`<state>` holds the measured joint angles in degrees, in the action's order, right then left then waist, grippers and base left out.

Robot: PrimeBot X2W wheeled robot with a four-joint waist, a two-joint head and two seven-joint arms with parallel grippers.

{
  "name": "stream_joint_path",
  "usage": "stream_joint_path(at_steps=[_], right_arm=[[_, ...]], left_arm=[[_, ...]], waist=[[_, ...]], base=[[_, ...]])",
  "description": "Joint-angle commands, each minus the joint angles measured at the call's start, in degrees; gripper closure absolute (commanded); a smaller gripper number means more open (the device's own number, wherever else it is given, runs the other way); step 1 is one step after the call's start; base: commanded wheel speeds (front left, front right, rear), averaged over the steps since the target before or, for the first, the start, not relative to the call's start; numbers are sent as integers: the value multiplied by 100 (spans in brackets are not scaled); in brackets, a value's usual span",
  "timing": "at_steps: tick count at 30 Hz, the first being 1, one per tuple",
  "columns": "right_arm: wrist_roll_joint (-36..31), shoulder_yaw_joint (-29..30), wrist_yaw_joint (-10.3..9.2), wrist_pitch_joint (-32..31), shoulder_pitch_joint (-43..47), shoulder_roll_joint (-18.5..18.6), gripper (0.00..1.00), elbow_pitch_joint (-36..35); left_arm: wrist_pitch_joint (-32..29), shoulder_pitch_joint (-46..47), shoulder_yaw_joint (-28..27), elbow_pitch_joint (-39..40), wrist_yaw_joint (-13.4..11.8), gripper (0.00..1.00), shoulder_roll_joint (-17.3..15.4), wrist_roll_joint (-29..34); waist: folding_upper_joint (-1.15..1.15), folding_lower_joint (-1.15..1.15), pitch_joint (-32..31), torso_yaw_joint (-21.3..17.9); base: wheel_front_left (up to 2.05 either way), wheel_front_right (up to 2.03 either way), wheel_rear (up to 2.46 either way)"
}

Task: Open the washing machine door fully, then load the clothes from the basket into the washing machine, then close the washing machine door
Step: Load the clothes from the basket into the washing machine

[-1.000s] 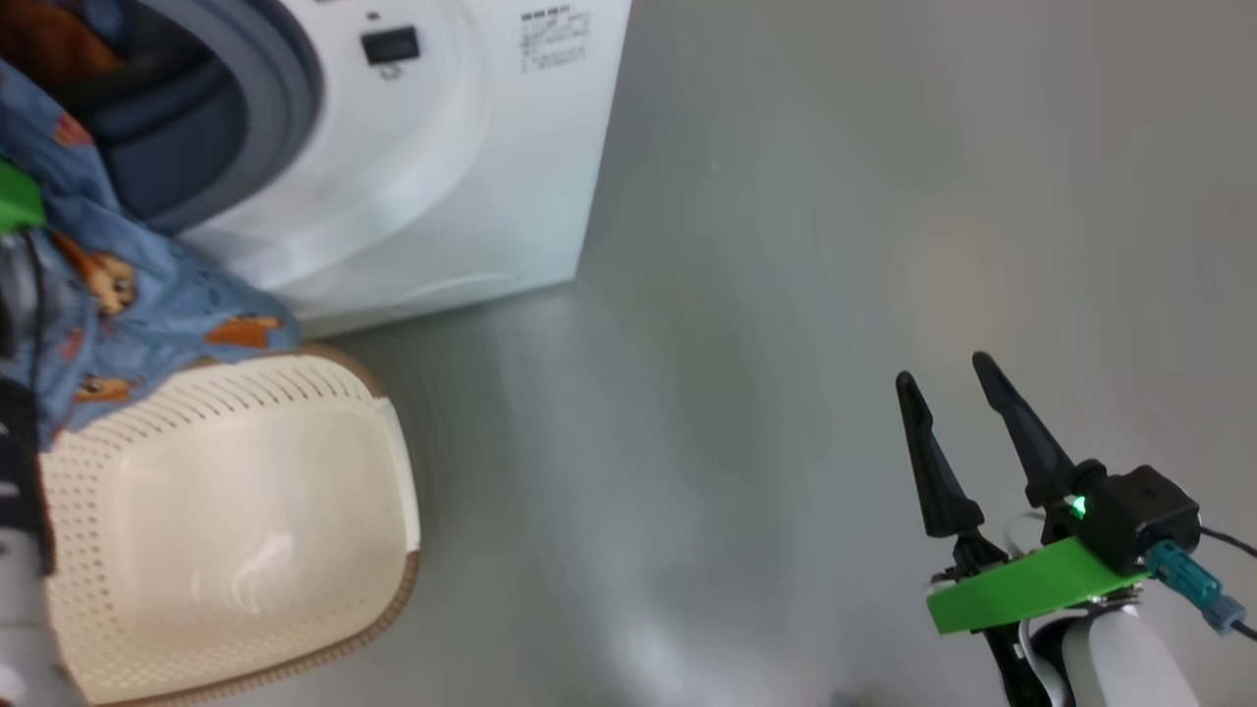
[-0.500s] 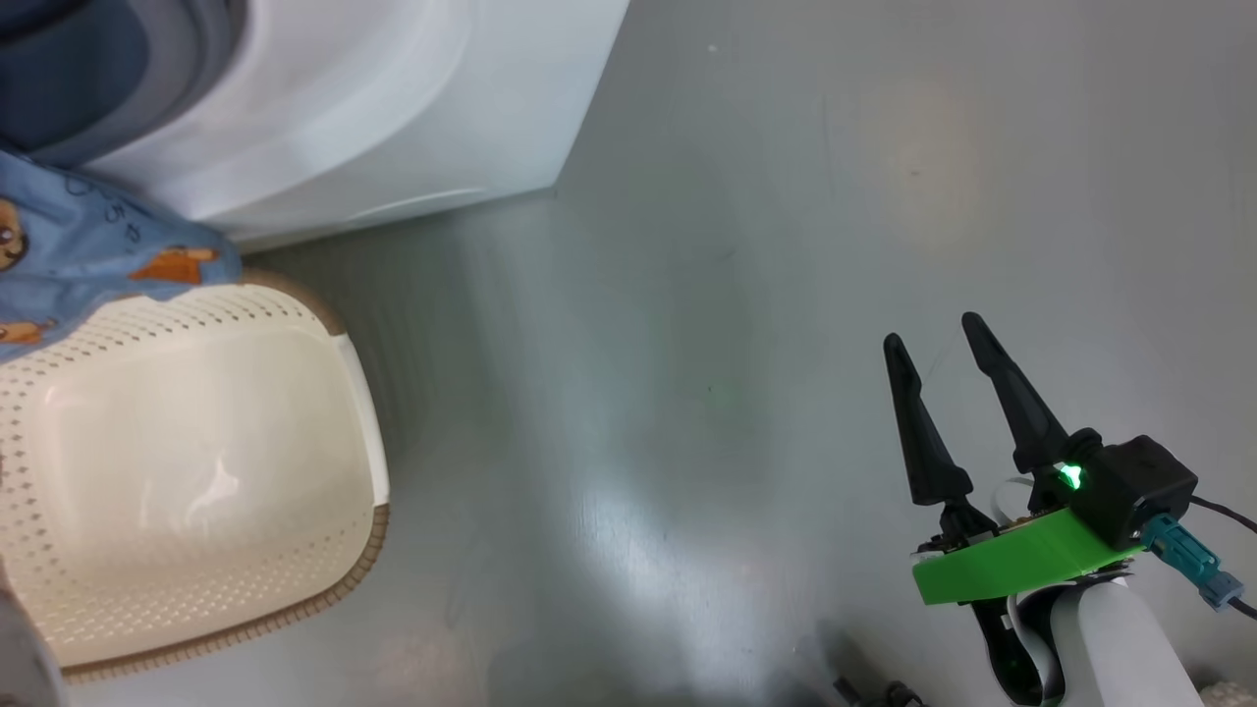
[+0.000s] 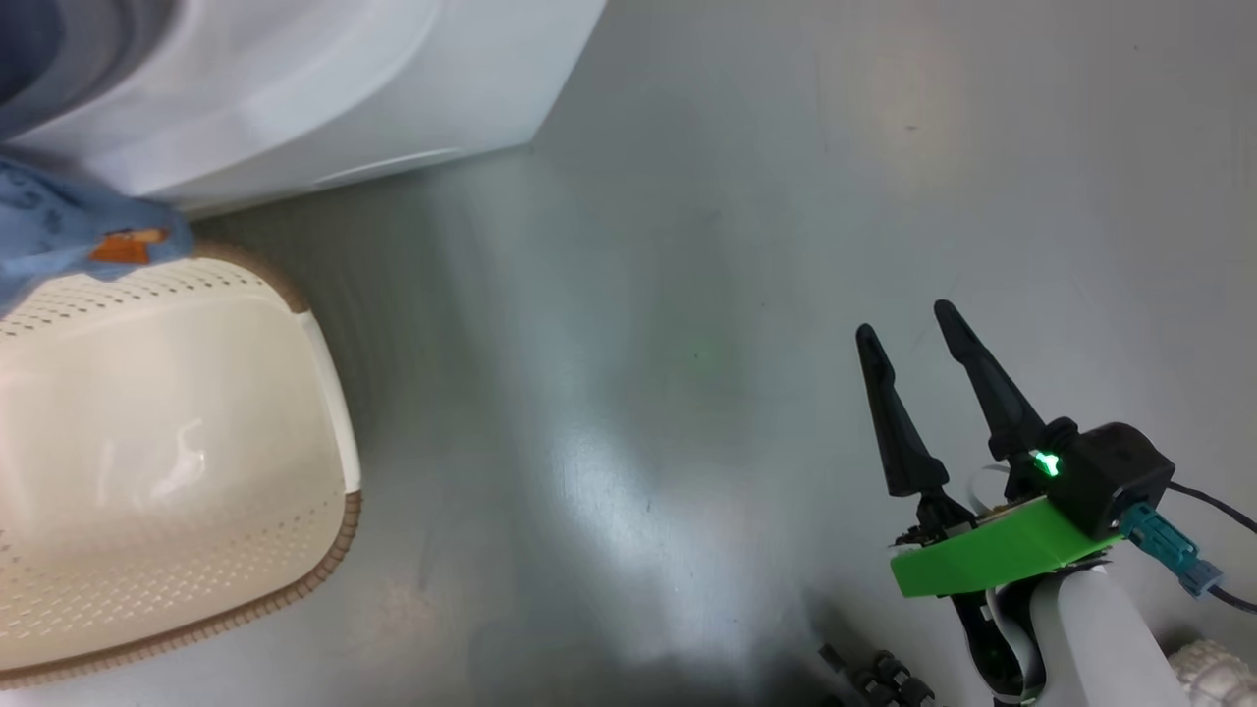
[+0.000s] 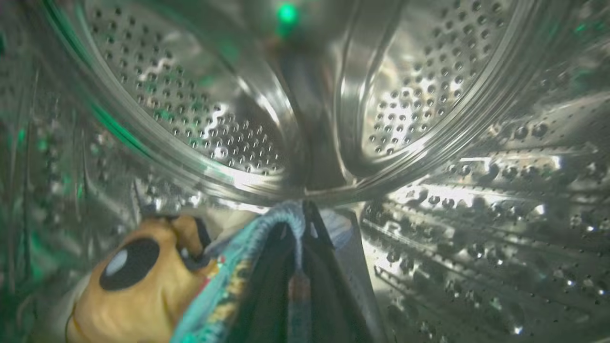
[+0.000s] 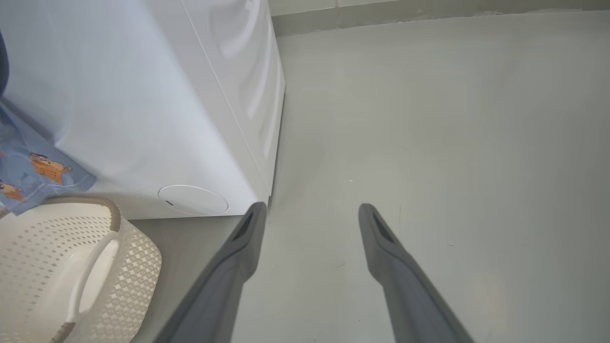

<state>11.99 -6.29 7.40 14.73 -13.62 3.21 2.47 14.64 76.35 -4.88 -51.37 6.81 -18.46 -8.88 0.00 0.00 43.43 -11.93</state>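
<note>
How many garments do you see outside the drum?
1: blue bear-print clothes hanging down the washing machine front, over the basket rim. More may be hidden off-frame.

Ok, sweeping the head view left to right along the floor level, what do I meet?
basket → bare grey floor → right pincer, open, fingers pointing up the picture.

Drum (image 4: 190,119): bare steel, mirror-shiny, perforated.
Washer (image 3: 295,88): white casing, smooth, glossy.
Basket (image 3: 147,442): cream plastic, perforated walls, smooth bottom with soft sheen; rim (image 3: 329,550) brown, woven-look texture.
Clothes (image 3: 49,221): soft blue printed cloth, matt.
Floor (image 3: 687,245): grey, smooth, semi-gloss, blurred reflections.
Right gripper (image 3: 904,320): fingers (image 3: 899,442) dark, matt, smooth, plastic-like; bracket (image 3: 992,555) green plastic, matt.
</note>
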Motion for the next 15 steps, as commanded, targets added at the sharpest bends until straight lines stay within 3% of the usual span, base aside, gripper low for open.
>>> stream_joint_path(at_steps=[1, 8, 13, 15], right_arm=[[73, -137, 9, 27, 55, -13, 0, -106], [95, -221, 9, 27, -17, -20, 0, -75], [113, -243, 9, 27, -51, -24, 0, -34], [117, -257, 9, 27, -57, -25, 0, -8]], left_arm=[[32, 103, -5, 273, -15, 100, -346, 99], [34, 90, 23, 1661, -175, 100, -408, 406], [35, -178, 0, 1781, -166, 100, -333, 425], [35, -240, -26, 1565, -158, 0, -308, 388]], waist=[[0, 0, 62, -52], [0, 0, 129, -139], [0, 0, 91, -133], [0, 0, 61, -121]], base=[[0, 0, 0], [0, 0, 0], [0, 0, 0], [0, 0, 0]])
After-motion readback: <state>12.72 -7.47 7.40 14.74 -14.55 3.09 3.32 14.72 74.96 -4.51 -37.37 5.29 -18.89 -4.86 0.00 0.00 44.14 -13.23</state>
